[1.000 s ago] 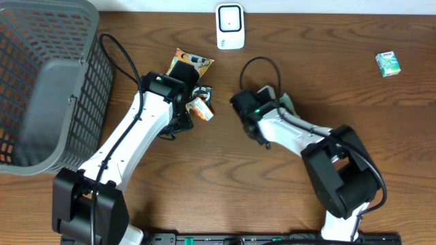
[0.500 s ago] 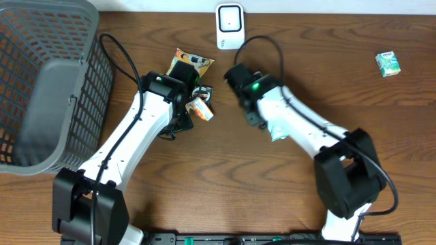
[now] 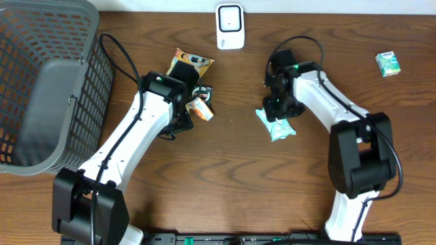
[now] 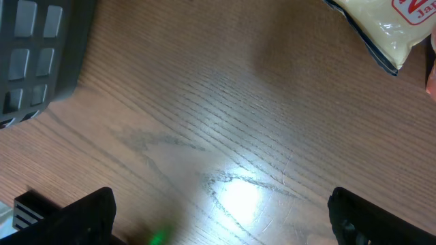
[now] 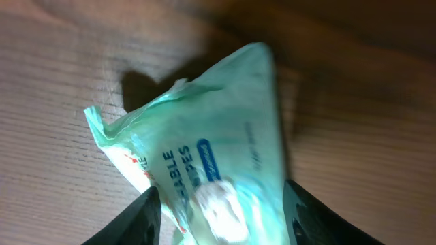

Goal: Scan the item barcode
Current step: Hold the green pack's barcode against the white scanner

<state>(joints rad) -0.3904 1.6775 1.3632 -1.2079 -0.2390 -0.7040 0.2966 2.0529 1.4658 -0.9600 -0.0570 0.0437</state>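
The item is a pale green wipes pack [image 3: 276, 126], lying just right of the table's middle. My right gripper [image 3: 278, 109] sits over its far end. In the right wrist view the pack [image 5: 204, 150] fills the gap between both fingers, tilted and casting a shadow on the wood, and the right gripper [image 5: 221, 218] is still closing on it. No barcode is visible on the blurred pack. The white scanner [image 3: 230, 26] stands at the back edge, apart from the pack. My left gripper [image 3: 201, 101] stands open; in its own view the left gripper [image 4: 221, 218] has only bare wood between its fingers.
A grey basket [image 3: 41, 82] fills the left side, and its corner [image 4: 34, 54] shows in the left wrist view. A yellow snack bag [image 3: 191, 63] and a small orange packet [image 3: 201, 111] lie by the left gripper. A small green box [image 3: 387, 63] sits far right.
The right arm has shifted slightly near the table's middle, with the green pack now lying in front of it. The left arm has not moved.
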